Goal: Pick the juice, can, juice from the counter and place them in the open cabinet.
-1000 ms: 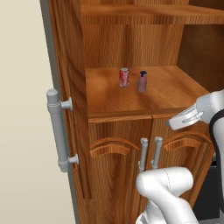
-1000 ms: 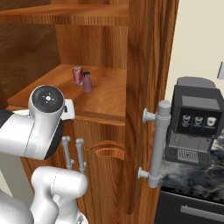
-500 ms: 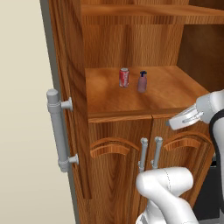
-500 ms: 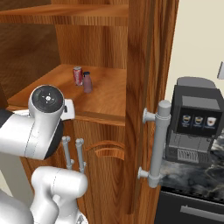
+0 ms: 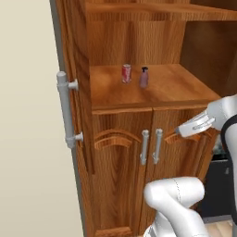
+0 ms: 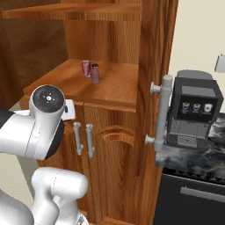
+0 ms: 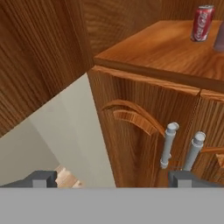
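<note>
At the left of the left base view hangs the cabinet [image 5: 83, 106] door with its grey bar handle [image 5: 65, 109]. On the shelf at upper centre the can [image 5: 126, 73] stands upright, a small maroon bottle [image 5: 144, 77] just to its right, apart from it. Lower down sit the paired lower-door handles [image 5: 151, 146]. At the right edge the gripper [image 5: 190, 127] hovers, jaws spread wide and holding nothing, below the shelf front.

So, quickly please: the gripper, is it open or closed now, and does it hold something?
Gripper: open, fingers wide apart, holding nothing.
</note>
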Available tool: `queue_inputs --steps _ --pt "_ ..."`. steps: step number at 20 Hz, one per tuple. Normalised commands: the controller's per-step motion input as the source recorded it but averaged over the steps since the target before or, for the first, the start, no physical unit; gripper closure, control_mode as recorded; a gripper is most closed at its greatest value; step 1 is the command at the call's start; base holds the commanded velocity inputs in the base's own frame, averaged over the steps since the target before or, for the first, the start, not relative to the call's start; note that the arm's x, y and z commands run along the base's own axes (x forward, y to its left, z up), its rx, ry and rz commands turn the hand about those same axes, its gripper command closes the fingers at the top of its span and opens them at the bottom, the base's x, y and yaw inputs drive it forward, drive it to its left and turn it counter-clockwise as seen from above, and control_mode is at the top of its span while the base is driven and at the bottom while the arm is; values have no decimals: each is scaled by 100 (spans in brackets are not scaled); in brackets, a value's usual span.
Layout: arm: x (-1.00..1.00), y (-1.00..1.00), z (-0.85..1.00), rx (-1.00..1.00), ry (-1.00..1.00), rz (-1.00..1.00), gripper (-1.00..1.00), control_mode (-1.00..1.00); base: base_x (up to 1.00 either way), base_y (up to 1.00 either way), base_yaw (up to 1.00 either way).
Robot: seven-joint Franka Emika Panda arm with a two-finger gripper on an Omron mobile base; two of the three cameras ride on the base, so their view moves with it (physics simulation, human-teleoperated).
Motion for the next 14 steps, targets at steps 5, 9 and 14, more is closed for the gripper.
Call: queue_inputs --steps 5,9,14 --pt "0 0 0 0 0 0 -100 100 -71 5 -4" --pt "0 0 0 0 0 0 -100 100 -57 3 -35" --pt "0 0 0 0 0 0 -100 100 -14 16 -80"
